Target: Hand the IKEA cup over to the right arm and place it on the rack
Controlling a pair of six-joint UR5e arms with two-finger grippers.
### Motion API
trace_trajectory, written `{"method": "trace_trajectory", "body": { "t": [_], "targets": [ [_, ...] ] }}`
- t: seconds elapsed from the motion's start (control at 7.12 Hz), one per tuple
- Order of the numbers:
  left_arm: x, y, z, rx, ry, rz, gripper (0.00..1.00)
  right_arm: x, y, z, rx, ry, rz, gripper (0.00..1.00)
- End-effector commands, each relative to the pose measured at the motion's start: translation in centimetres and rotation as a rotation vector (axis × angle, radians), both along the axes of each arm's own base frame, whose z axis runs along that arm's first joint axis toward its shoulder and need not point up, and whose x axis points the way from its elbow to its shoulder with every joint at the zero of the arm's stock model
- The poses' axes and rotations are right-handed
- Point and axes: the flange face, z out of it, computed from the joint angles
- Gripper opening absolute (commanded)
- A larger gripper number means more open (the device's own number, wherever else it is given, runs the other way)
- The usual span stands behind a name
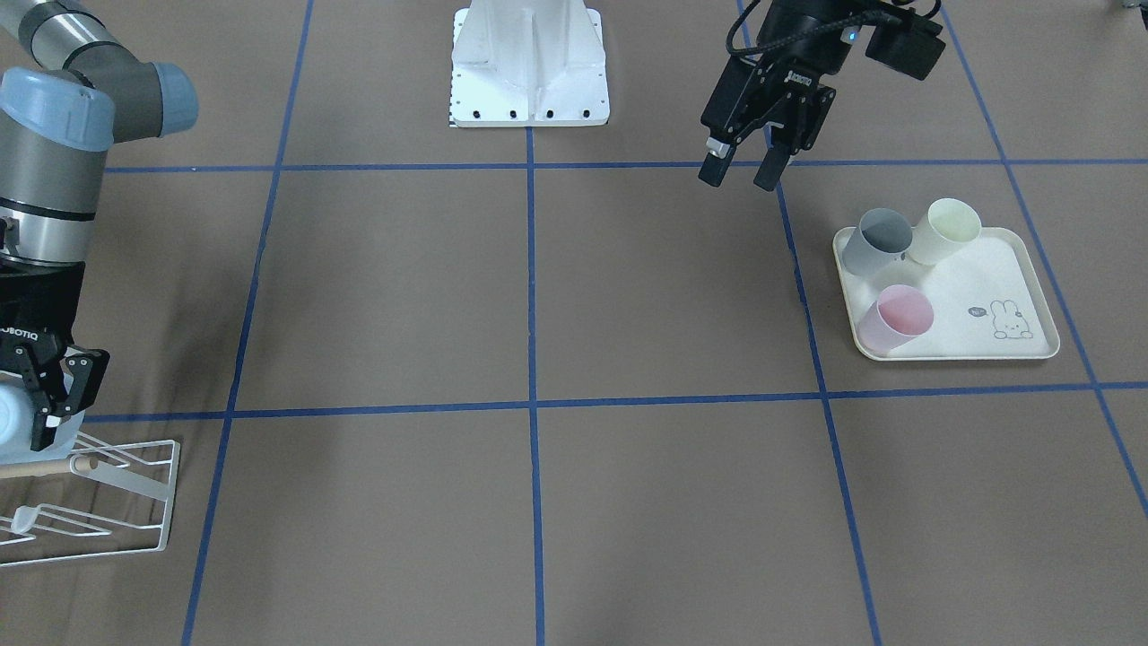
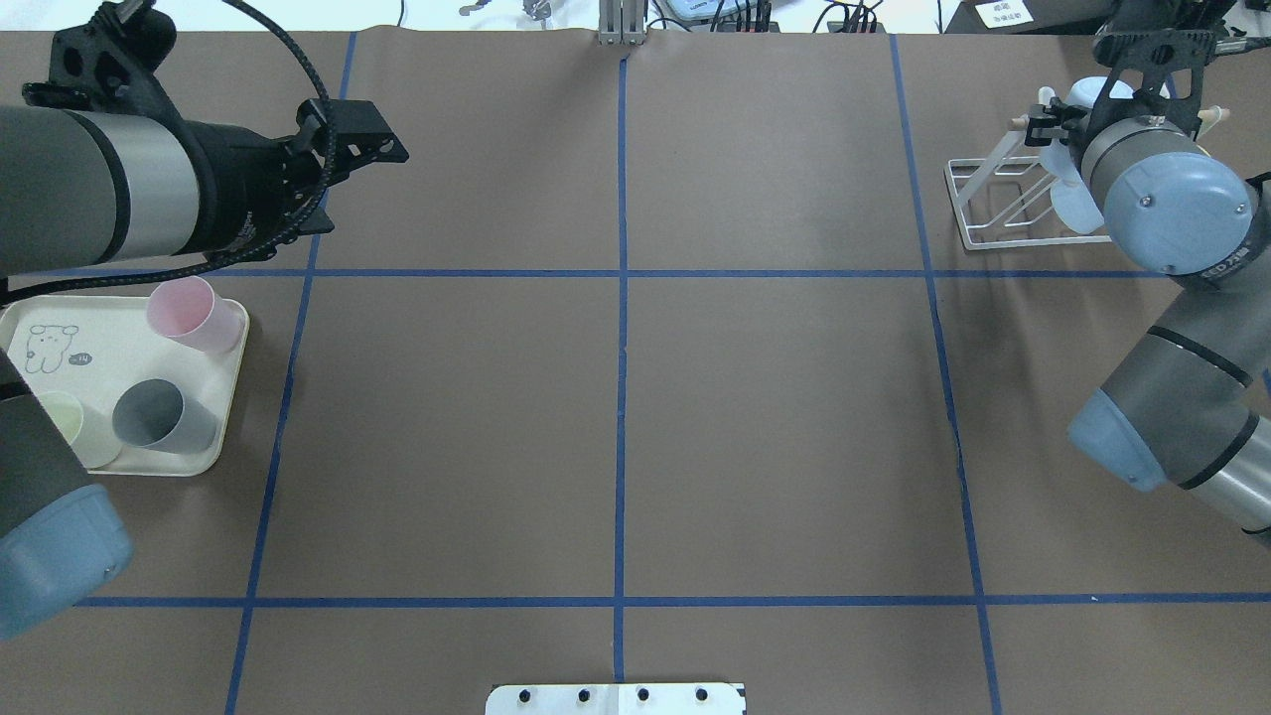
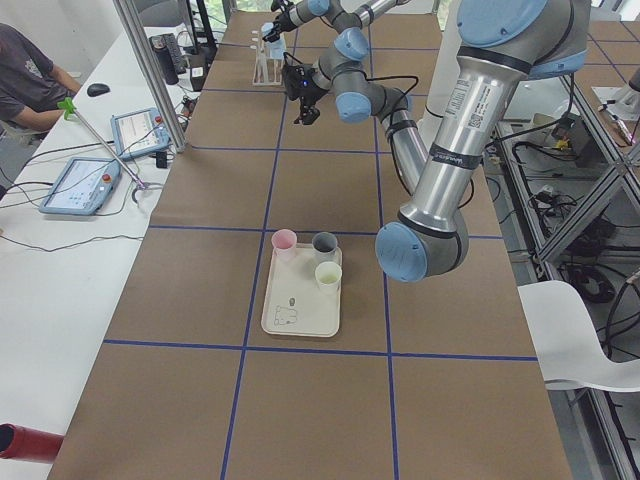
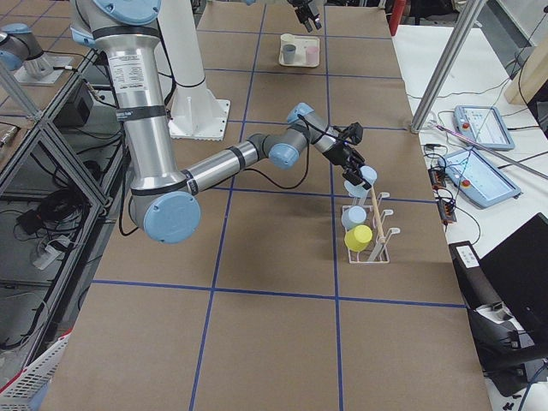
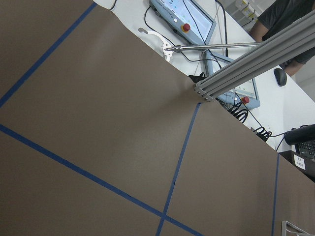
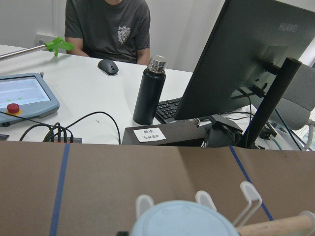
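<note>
The right arm (image 4: 231,161) is seen stretched low over the counter (image 4: 257,334) to the rack (image 4: 381,250), where a pale blue cup (image 4: 368,174) is met by the right gripper (image 4: 360,167) just beside a wooden dowel (image 4: 375,210). A blue cup (image 4: 352,218) and a yellow cup (image 4: 358,237) are carried on the rack. A tray (image 4: 313,53) is set at the far end.

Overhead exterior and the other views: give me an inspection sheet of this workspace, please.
Surface: brown paper table, blue tape grid.
Job's things: pale blue cup at the white wire rack; second blue cup and yellow cup on it.
Clutter: rabbit-print tray with grey cup, pale yellow cup, pink cup.
Grippers: right gripper shut on pale blue cup; left gripper open, empty.
Cables: black cable looping off left wrist.
Surroundings: seated person, monitor, black bottle beyond table.
</note>
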Motion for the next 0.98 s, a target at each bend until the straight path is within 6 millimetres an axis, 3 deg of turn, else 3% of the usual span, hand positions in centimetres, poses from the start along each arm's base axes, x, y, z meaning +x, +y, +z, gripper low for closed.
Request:
{"method": "trace_trajectory", "body": {
  "t": [0.0,0.14,0.28,0.42,0.56,0.84],
  "targets": [
    [-0.1,0.0,0.1,-0.001,-0.001,-0.001,1.0,-0.5,-0.3,1.0,-0.013,0.011,-0.002,0.0],
    [0.0,0.0,0.1,-0.003,-0.001,0.0,1.0,-0.9,-0.6,2.2,-0.013,0.009,-0.005,0.0],
    [-0.1,0.0,0.1,-0.004,0.0,-0.001,1.0,-1.2,-0.8,3.4,0.0,-0.001,-0.007,0.12],
    [-0.1,0.1,0.0,-0.002,0.004,0.0,1.0,-1.4,-0.7,3.3,0.016,-0.02,-0.013,0.47],
    [-0.2,0.1,0.0,-0.003,0.003,-0.002,1.0,-1.6,-0.8,2.7,0.023,-0.027,-0.012,0.99],
    [-0.2,0.1,0.0,-0.004,0.005,-0.001,1.0,-1.6,-0.7,1.8,0.033,-0.038,-0.021,1.0]
  ]
}}
